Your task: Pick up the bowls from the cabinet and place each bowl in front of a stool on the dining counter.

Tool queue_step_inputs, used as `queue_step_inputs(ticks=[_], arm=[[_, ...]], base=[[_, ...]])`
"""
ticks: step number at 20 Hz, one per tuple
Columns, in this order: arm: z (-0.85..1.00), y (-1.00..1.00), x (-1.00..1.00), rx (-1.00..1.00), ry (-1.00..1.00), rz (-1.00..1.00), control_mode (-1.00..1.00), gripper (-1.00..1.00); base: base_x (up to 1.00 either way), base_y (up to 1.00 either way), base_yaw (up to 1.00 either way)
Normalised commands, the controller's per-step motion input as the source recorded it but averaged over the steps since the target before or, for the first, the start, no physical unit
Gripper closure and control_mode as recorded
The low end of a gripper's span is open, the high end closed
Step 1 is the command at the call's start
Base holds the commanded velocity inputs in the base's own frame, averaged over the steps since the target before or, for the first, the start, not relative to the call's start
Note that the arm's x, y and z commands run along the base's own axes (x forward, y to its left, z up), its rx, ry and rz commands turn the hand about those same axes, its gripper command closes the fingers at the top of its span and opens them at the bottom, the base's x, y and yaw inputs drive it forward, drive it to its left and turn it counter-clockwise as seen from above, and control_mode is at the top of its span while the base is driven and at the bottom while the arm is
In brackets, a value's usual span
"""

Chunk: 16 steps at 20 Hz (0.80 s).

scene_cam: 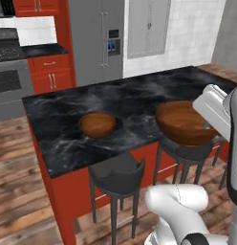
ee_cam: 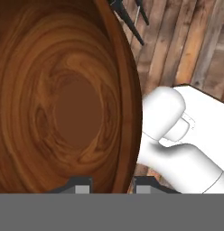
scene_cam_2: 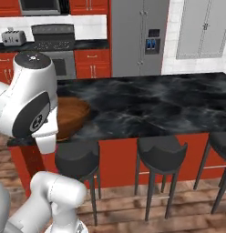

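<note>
Now the hand [ee_cam: 107, 187] is clamped on the rim of the second bowl [scene_cam: 183, 122], carrying it just above the tabletop [scene_cam: 139, 98] edge over a stool [scene_cam: 187, 150]. The first bowl [scene_cam: 98, 124] already sits before another stool [scene_cam: 118, 178]. Next, I judge, lower it flat and release.

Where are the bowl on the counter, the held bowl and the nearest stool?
Resting bowl [scene_cam: 97, 124], left base view, its inside.
Held bowl [scene_cam: 182, 125], left base view, inner wall.
Stool [scene_cam: 115, 176], left base view, seat.
</note>
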Motion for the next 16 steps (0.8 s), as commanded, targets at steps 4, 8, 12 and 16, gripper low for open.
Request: queue_step_inputs(ticks=[4, 8, 12, 16], arm=[[0.0, 0.0, 0.0, 0.0, 0.0, 0.0, 1.0, 1.0], [0.0, 0.0, 0.0, 0.0, 0.0, 0.0, 1.0, 1.0], [0.0, 0.0, 0.0, 0.0, 0.0, 0.0, 1.0, 1.0], [0.0, 0.0, 0.0, 0.0, 0.0, 0.0, 1.0, 1.0]], base=[[0.85, -1.0, 0.27], [0.59, -1.0, 0.26], [0.38, -0.98, 0.23], [0.38, -0.73, 0.18]])
